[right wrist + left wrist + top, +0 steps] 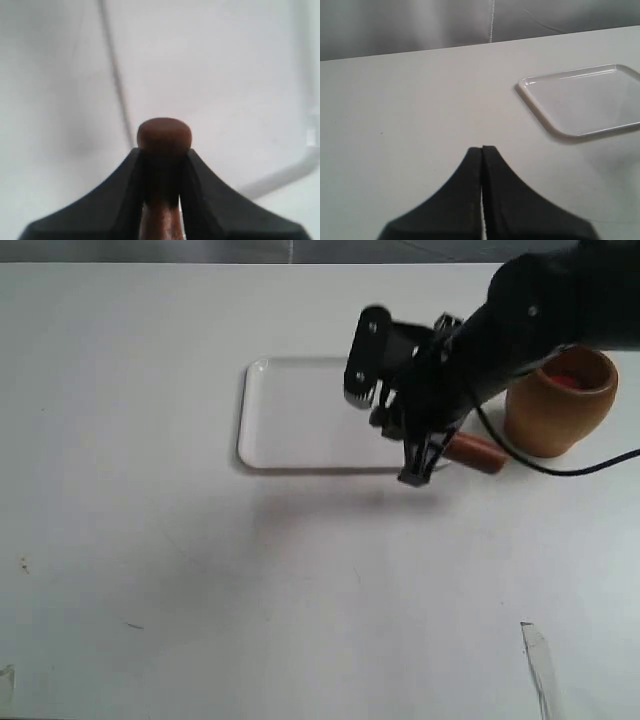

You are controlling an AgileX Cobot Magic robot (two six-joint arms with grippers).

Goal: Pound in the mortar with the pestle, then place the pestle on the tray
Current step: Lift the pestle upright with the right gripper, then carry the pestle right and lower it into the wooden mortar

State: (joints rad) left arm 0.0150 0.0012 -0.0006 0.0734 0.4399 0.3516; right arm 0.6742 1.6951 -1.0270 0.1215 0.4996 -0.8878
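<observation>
The white tray (290,420) lies at the middle back of the table. To its right stands the light-brown mortar (560,405), its inside reddish. My right gripper (416,472) hangs at the tray's near right corner, shut on the dark reddish pestle (476,452), whose thick end sticks out toward the mortar. In the right wrist view the pestle's small knob (164,134) pokes out past the right gripper (162,152), with the tray's rim (116,75) beneath. In the left wrist view my left gripper (482,149) is shut on nothing over bare table, and the tray (585,100) lies off to one side.
A black cable (570,469) trails from the right arm across the table in front of the mortar. A white scrap (535,650) lies near the front right edge, and small specks (22,563) mark the left side.
</observation>
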